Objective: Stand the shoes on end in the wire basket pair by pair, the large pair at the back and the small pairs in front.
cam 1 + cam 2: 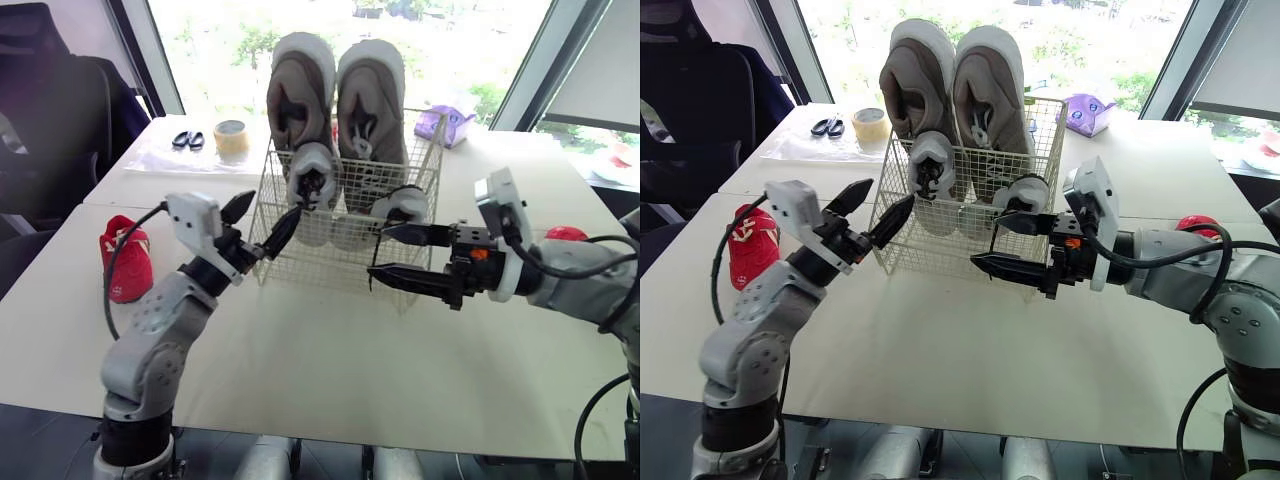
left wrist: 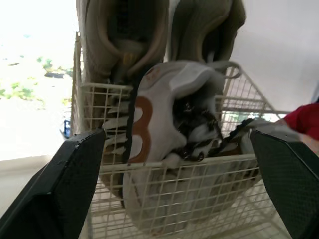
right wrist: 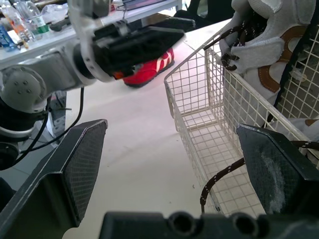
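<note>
The wire basket (image 1: 322, 256) stands mid-table. At its back, a large taupe pair (image 1: 303, 90) stands on end. In front of that pair are two small white shoes, one at the left (image 1: 313, 180) and one at the right (image 1: 400, 204), with a dark lace hanging through the front wires. My left gripper (image 1: 262, 220) is open at the basket's left front corner, holding nothing. My right gripper (image 1: 379, 252) is open at the right front wall, also holding nothing. One small red shoe (image 1: 125, 256) lies on the table at the left. Another red shoe (image 1: 1200, 225) sits behind my right arm.
A tape roll (image 1: 231, 136) and scissors (image 1: 188, 140) lie at the back left of the table. A purple object (image 1: 445, 124) sits at the back right. A dark chair (image 1: 60, 120) stands off the table's left side. The table's front edge runs near my arms.
</note>
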You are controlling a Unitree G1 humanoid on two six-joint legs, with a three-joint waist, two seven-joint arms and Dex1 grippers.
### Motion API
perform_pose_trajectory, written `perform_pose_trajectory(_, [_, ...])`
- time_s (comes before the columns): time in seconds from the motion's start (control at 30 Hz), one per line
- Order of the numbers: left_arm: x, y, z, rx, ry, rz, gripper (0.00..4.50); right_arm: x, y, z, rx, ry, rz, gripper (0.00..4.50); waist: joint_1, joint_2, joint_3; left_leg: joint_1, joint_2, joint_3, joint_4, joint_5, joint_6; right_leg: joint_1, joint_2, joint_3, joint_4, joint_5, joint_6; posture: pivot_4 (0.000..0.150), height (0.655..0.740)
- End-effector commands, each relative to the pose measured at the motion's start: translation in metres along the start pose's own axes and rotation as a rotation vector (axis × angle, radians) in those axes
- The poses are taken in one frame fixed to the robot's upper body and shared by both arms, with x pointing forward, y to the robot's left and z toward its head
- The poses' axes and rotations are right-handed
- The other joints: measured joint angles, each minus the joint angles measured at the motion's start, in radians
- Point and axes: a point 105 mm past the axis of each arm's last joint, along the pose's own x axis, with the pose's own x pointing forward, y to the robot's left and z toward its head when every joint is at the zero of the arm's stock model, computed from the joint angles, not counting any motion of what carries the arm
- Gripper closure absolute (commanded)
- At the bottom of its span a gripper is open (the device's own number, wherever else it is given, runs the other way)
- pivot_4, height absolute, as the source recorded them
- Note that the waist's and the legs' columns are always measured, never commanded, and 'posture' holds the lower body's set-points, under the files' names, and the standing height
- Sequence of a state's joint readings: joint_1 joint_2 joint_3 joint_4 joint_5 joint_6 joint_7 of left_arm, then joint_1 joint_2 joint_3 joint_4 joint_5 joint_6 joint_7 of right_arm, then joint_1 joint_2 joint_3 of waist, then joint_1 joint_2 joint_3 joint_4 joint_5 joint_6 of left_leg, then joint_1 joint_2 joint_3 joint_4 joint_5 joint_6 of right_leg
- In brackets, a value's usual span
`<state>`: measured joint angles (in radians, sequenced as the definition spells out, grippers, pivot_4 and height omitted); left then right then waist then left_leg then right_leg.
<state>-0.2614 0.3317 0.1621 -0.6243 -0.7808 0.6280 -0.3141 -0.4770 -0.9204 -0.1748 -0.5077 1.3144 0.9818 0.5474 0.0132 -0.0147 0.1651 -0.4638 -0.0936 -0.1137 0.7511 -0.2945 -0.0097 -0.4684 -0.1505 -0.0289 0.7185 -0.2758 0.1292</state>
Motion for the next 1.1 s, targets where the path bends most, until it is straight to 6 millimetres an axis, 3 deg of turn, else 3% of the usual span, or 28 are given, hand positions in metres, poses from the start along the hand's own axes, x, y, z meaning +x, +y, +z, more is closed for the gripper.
perform_pose_trajectory(0.03, [-0.012, -0.027, 0.007, -0.036, 0.053, -0.134, 0.05, -0.007, 0.001, 0.019, -0.007, -0.074, 0.012, 0.00, 0.000, 0.000, 0.000, 0.000, 0.000, 0.000, 0.000, 0.000, 0.000, 0.000, 0.000, 0.000, 0.000, 0.000, 0.000, 0.150, 0.6595])
perform_pose_trajectory(0.17, [-0.017, -0.041, 0.013, -0.047, 0.109, -0.221, 0.05, -0.017, 0.002, 0.032, 0.035, -0.152, 0.028, 0.00, 0.001, 0.001, 0.000, 0.000, 0.000, 0.000, 0.000, 0.000, 0.000, 0.000, 0.000, 0.000, 0.000, 0.000, -0.001, 0.150, 0.6595])
perform_pose_trajectory(0.27, [-0.009, -0.047, 0.027, -0.013, 0.091, -0.279, 0.05, -0.033, -0.005, 0.048, 0.091, -0.266, -0.004, 0.00, 0.005, 0.000, 0.001, 0.000, 0.000, -0.001, 0.000, 0.000, 0.000, 0.001, 0.000, 0.001, 0.000, 0.000, -0.001, 0.150, 0.6595])
perform_pose_trajectory(0.37, [-0.008, -0.087, 0.032, -0.099, 0.121, -0.544, 0.05, -0.062, -0.026, 0.066, 0.124, -0.393, -0.137, 0.00, 0.002, 0.000, 0.001, 0.000, 0.000, 0.000, 0.001, 0.000, 0.000, 0.001, -0.001, 0.001, -0.001, 0.000, -0.001, 0.150, 0.6595])
perform_pose_trajectory(0.43, [-0.009, -0.095, 0.027, -0.182, 0.157, -0.621, 0.05, -0.079, -0.038, 0.065, 0.122, -0.398, -0.232, 0.00, 0.002, 0.001, 0.001, 0.000, 0.000, 0.000, 0.001, 0.000, 0.001, 0.001, -0.001, 0.001, -0.001, 0.000, -0.001, 0.150, 0.6595])
perform_pose_trajectory(0.53, [-0.012, -0.100, 0.016, -0.214, 0.226, -0.687, 0.05, -0.107, -0.053, 0.053, 0.108, -0.355, -0.408, 0.00, 0.002, 0.001, 0.001, 0.000, -0.001, 0.001, 0.000, -0.001, 0.002, 0.001, -0.001, 0.001, -0.001, -0.001, -0.001, 0.150, 0.6595])
perform_pose_trajectory(0.6, [-0.007, -0.102, 0.010, -0.207, 0.254, -0.701, 0.05, -0.132, -0.073, 0.044, 0.057, -0.333, -0.615, 0.00, 0.000, 0.002, 0.001, 0.000, 0.000, 0.001, -0.001, -0.001, 0.002, 0.001, -0.001, 0.001, -0.001, -0.001, -0.001, 0.150, 0.6595])
perform_pose_trajectory(0.7, [-0.002, -0.102, -0.015, -0.054, 0.371, -0.702, 0.05, -0.163, -0.090, 0.011, -0.049, -0.228, -0.927, 0.00, 0.002, 0.002, 0.001, 0.001, 0.000, 0.002, -0.001, -0.001, 0.002, 0.002, -0.001, 0.002, -0.001, -0.001, -0.001, 0.150, 0.6595])
perform_pose_trajectory(0.87, [0.002, -0.106, -0.033, 0.026, 0.451, -0.697, 0.05, -0.195, -0.088, -0.021, -0.123, -0.199, -1.192, 0.00, 0.001, 0.006, 0.002, 0.001, 0.000, 0.004, -0.001, -0.001, 0.002, 0.001, -0.001, 0.004, -0.001, -0.001, -0.001, 0.150, 0.6595])
perform_pose_trajectory(0.97, [0.008, -0.108, -0.033, 0.181, 0.368, -0.691, 0.05, -0.225, -0.087, -0.051, -0.115, -0.166, -1.379, 0.00, 0.001, 0.007, 0.001, 0.002, 0.000, 0.003, -0.001, -0.001, 0.002, 0.002, 0.000, 0.004, -0.001, -0.001, -0.001, 0.150, 0.6595])
perform_pose_trajectory(1.1, [-0.004, -0.122, -0.023, -0.109, 0.305, -0.848, 0.05, -0.245, -0.079, -0.087, -0.079, -0.060, -1.429, 0.00, 0.001, 0.008, 0.002, 0.002, 0.000, 0.003, -0.001, -0.001, 0.002, 0.002, 0.000, 0.003, -0.001, -0.001, -0.001, 0.150, 0.6595])
